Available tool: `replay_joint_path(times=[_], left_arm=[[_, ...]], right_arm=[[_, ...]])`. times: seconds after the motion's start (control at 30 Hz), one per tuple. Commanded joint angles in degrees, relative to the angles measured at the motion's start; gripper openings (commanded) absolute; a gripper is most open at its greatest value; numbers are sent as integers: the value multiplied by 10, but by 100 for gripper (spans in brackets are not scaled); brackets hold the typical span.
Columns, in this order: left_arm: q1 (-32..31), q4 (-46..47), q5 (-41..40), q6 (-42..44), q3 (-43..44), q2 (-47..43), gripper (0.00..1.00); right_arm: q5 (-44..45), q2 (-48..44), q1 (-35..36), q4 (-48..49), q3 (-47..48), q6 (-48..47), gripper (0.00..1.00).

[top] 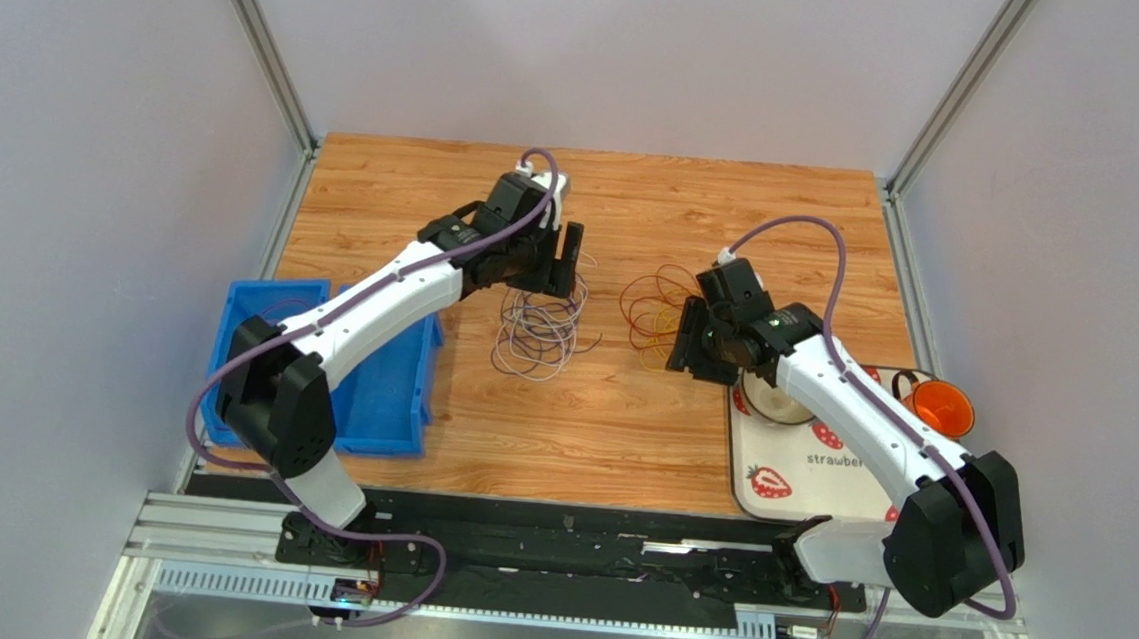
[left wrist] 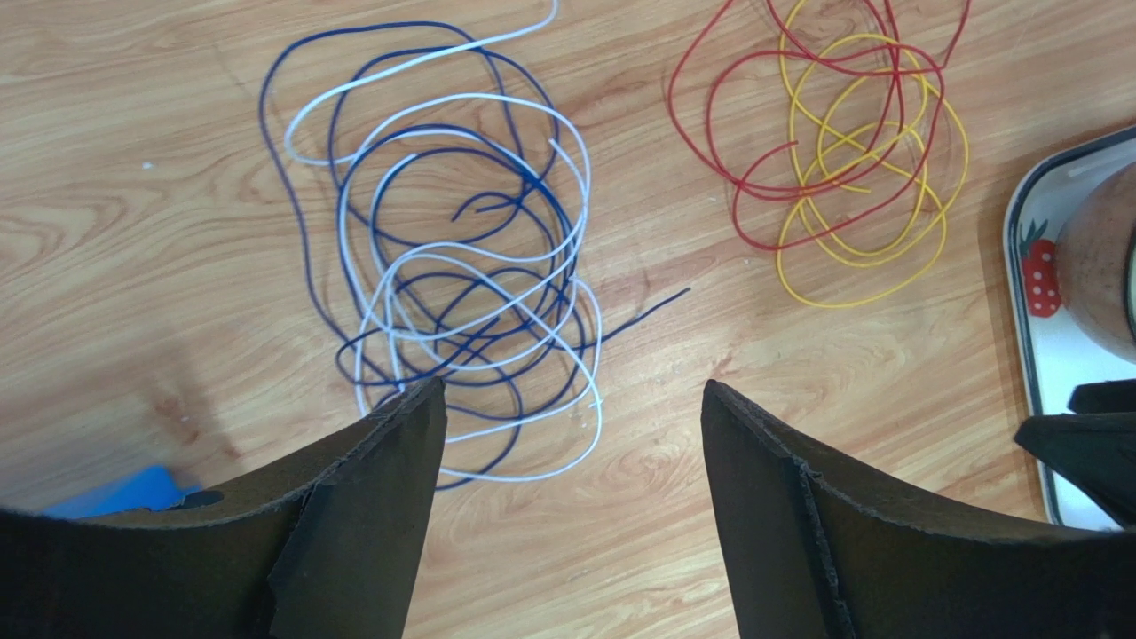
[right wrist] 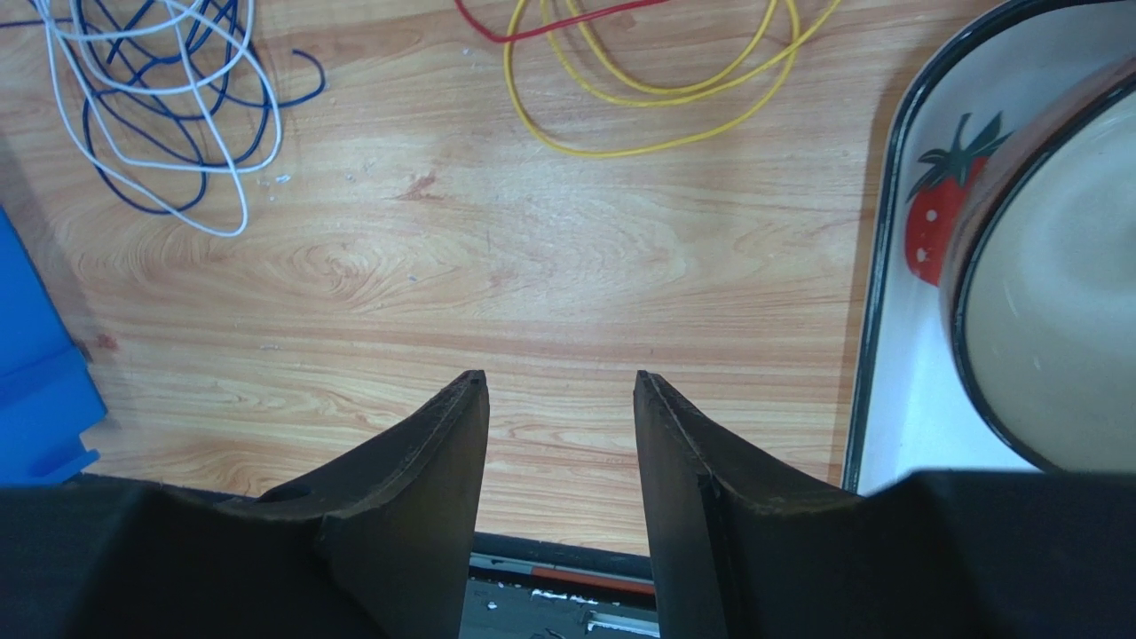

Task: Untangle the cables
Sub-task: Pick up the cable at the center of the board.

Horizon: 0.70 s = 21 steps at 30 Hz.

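Observation:
The cables lie in two separate heaps on the wooden table. A white and dark blue heap [top: 537,333] lies left of centre, and it also shows in the left wrist view [left wrist: 454,266]. A red and yellow heap [top: 652,308] lies to its right, also in the left wrist view [left wrist: 840,147]. My left gripper [top: 561,277] is open and empty above the near edge of the white and blue heap [left wrist: 571,386]. My right gripper [top: 684,350] is open and empty beside the red and yellow heap [right wrist: 560,380]. The yellow loops [right wrist: 640,107] lie beyond its fingertips.
A blue bin [top: 376,381] sits at the left under my left arm. A white strawberry tray [top: 740,452] at the right holds a bowl [top: 774,394], and an orange cup [top: 943,409] stands beside it. The tray rim [right wrist: 880,266] is close to my right gripper.

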Motion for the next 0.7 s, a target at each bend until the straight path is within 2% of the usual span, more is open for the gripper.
replay_joint_path(times=[0.0, 0.23, 0.47, 0.67], left_arm=[[-23, 32, 8, 13, 42, 31, 77], [-62, 29, 11, 24, 109, 132, 75], [-74, 34, 11, 25, 183, 223, 72], [-75, 32, -2, 61, 242, 292, 71]], right_arm=[[-4, -5, -17, 14, 5, -10, 48], [-9, -15, -33, 15, -19, -14, 48], [-17, -32, -43, 19, -39, -19, 48], [-20, -48, -53, 19, -56, -27, 48]])
